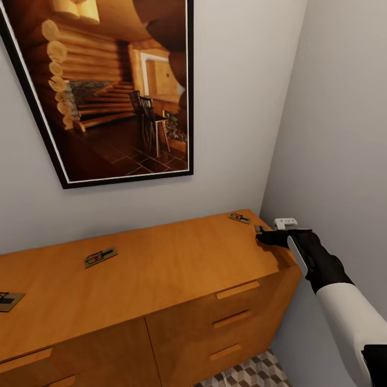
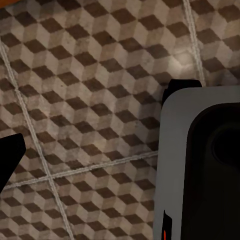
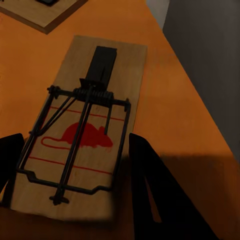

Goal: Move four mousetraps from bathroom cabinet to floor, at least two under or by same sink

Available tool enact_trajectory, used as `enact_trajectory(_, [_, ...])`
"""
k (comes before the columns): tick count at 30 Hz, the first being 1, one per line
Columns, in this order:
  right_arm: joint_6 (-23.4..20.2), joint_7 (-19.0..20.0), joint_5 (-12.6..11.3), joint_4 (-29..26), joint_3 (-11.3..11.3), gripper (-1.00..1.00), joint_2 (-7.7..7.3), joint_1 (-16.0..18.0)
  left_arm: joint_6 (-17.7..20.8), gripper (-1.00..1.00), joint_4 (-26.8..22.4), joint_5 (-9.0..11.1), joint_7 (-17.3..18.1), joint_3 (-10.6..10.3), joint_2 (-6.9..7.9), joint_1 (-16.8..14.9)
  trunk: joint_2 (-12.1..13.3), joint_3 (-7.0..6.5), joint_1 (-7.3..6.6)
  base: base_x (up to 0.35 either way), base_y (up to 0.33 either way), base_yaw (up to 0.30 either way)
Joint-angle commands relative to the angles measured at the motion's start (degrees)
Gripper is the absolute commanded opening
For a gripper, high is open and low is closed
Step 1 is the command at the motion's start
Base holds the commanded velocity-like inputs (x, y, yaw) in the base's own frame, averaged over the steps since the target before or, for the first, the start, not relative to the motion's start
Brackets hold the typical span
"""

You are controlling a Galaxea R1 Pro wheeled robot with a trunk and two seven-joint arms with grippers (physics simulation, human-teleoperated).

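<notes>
On the orange-brown cabinet [image 1: 161,269] lie several mousetraps: one at the left edge [image 1: 8,300], one left of centre [image 1: 100,257], one at the far right corner [image 1: 239,217]. A further mousetrap [image 3: 82,135] with a red mouse print lies flat between the fingers of my right gripper [image 3: 75,137], which is open and straddles it. In the head view this gripper [image 1: 262,235] sits low over the cabinet's right end. The left wrist view looks down on the bathroom floor [image 2: 90,100]; one dark finger [image 2: 7,157] of the left gripper stands far out to the side. The sink is out of view.
A framed picture of a log cabin [image 1: 107,86] hangs on the wall above the cabinet. A grey side wall [image 1: 344,134] stands close to the cabinet's right end. Part of my grey and black body [image 2: 200,165] rises over the floor tiles. A strip of tiles [image 1: 252,373] shows below the drawers.
</notes>
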State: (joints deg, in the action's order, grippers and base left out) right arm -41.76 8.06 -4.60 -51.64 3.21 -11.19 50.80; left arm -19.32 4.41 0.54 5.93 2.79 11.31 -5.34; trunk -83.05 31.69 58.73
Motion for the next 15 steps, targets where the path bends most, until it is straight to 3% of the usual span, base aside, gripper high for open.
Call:
enact_trajectory(1, [-0.3,-0.3,-1.1,0.6,0.2,-1.0,-0.06,0.0,-0.4,1.0,0.3,0.1,0.3,0.3,0.03,-0.1,0.0,0.07,0.0,0.0,0.0,0.0])
enact_trajectory(13, [-0.3,-0.4,-1.0,0.3,0.1,-1.0,0.02,0.0,-0.4,1.0,0.3,0.1,0.3,0.3,0.03,-0.1,0.0,0.07,0.0,0.0,0.0,0.0])
enact_trajectory(14, [-5.8,-0.8,-0.4,-12.3,-0.2,-1.0,-0.56,0.2,-0.4,1.0,0.3,0.1,0.3,0.3,0.02,-0.1,0.0,0.07,0.0,0.0,0.0,0.0])
enact_trajectory(15, [-6.9,-0.8,-0.4,-13.2,-0.2,-1.0,-0.6,0.3,-0.4,1.0,0.3,0.1,0.3,0.3,0.02,-0.1,0.0,0.07,0.0,0.0,0.0,0.0])
